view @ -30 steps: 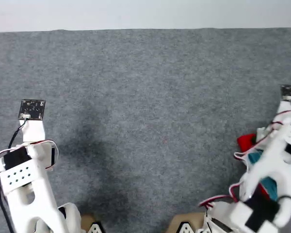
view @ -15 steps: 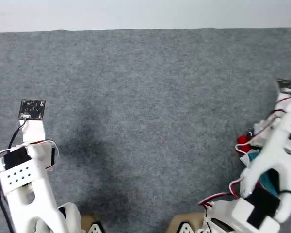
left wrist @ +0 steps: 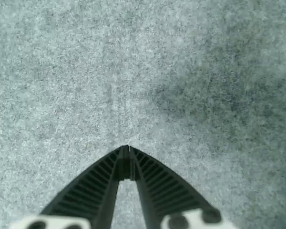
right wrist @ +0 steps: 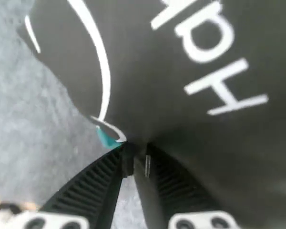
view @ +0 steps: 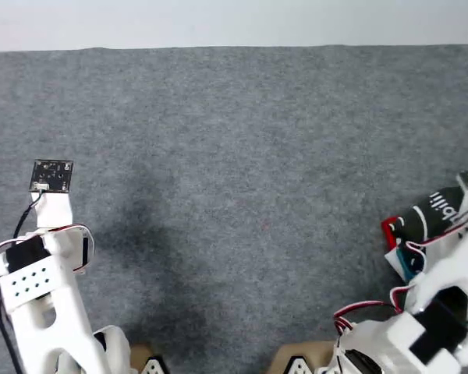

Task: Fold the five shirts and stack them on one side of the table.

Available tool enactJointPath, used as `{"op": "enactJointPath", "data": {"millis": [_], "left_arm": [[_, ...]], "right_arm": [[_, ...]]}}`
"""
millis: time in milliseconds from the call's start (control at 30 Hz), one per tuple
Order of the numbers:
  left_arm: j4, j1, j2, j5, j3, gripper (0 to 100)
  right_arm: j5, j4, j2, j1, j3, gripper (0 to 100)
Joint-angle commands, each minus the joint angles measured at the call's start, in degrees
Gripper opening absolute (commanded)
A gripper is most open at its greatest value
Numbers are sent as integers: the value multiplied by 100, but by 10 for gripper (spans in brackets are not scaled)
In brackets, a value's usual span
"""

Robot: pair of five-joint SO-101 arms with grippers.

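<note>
Looking through the right wrist view, I saw the right end effector (right wrist: 135, 155) closed to a sliver on the hem of the black shirt (right wrist: 190, 71), with a teal shirt (right wrist: 105, 137) peeking out just beside the tips. In the high view that black shirt lay at the right edge of the frame, bunched on top of red cloth (view: 391, 228) on the grey counter (view: 234, 156). The left end effector (left wrist: 128, 149) was fully closed and empty, over bare counter at the lower left. I judged the cloth light, limp and likely to drag its neighbours along. A pinch on one layer at a hem or shoulder corner seemed wiser than one on the bunched middle.
</note>
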Motion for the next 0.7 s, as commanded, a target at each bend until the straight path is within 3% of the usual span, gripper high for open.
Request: {"op": "enactJointPath", "data": {"millis": [0, 367, 667], "left_arm": [[-88, 26, -88, 9, -22, 3], [-53, 26, -105, 9, -22, 3], [-44, 26, -114, 9, -22, 3]], "right_arm": [[334, 462, -259, 242, -167, 58], [396, 1051, -1552, 374, -1125, 61], [369, -910, -462, 743, -1037, 58]]}}
